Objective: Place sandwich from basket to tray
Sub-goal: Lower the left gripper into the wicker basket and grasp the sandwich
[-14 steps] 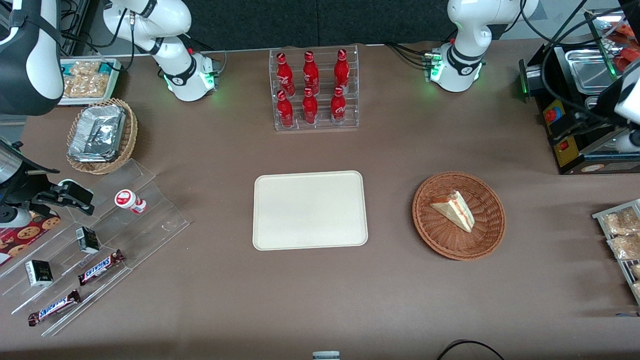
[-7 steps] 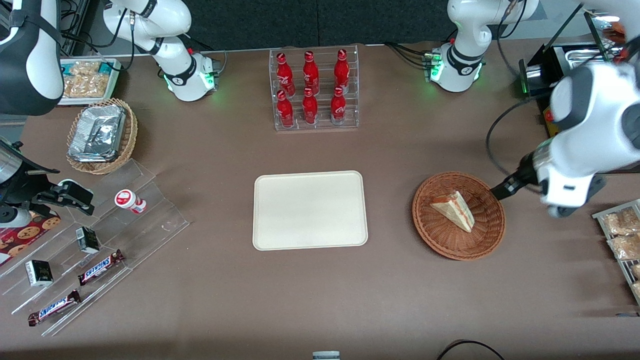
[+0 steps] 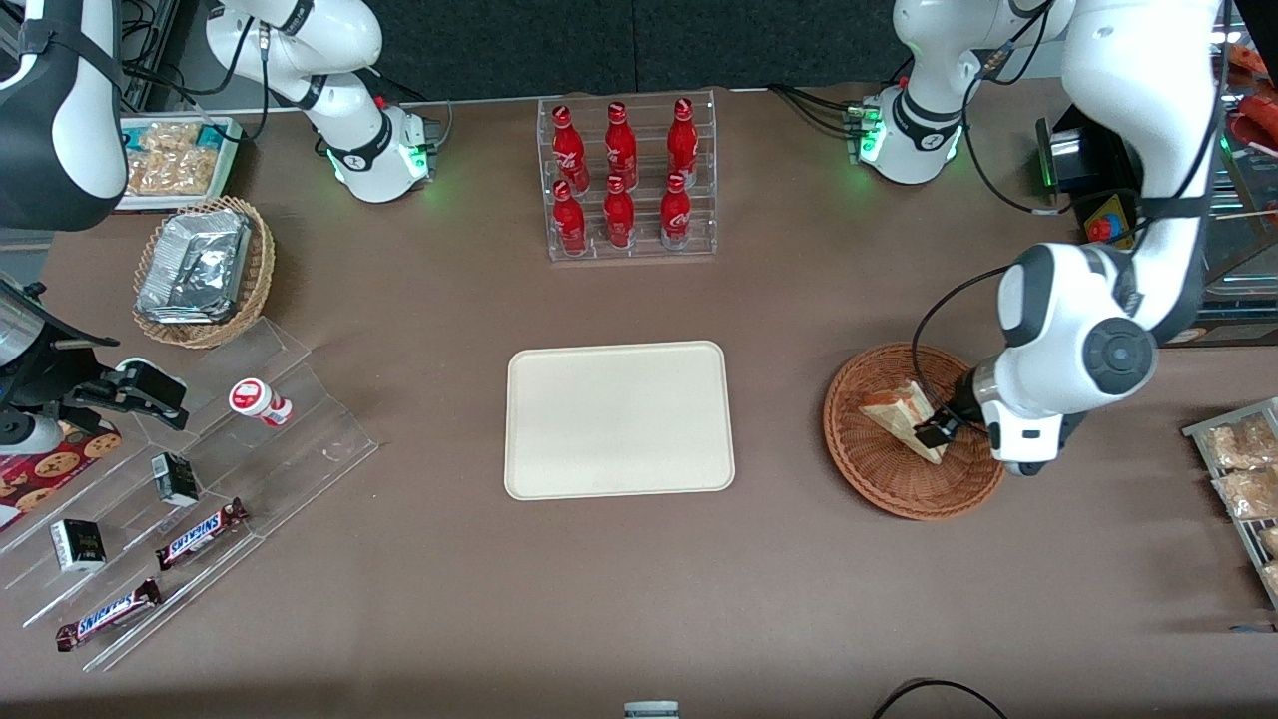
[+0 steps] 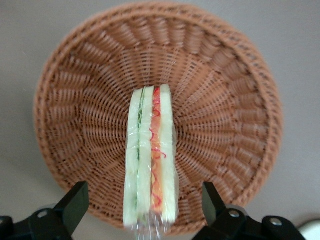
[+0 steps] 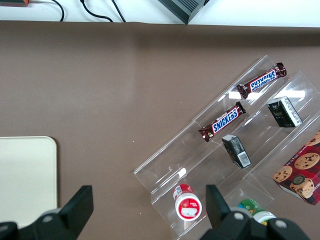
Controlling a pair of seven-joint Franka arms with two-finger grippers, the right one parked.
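Toward the parked arm's end of the table, noted a tan wicker basket point(image 3: 255, 285) holding stacked foil trays point(image 3: 195, 265), same as a second back. Mid-table, found the tray point(image 3: 619, 419) bare and waiting. Toward the working arm's end, saw the sandwich point(image 3: 894, 409) lying in the round basket point(image 3: 899, 501), wrapped, cut edge up, not yet lifted. Caught the one real change there: swung in from beside the basket within the last half second and hung the gripper point(image 4: 142, 200) right over the wedge, fingers point(image 4: 75, 200) spread wide, one to each flank, touching nothing. Judged the approach done; descent and squeeze left.
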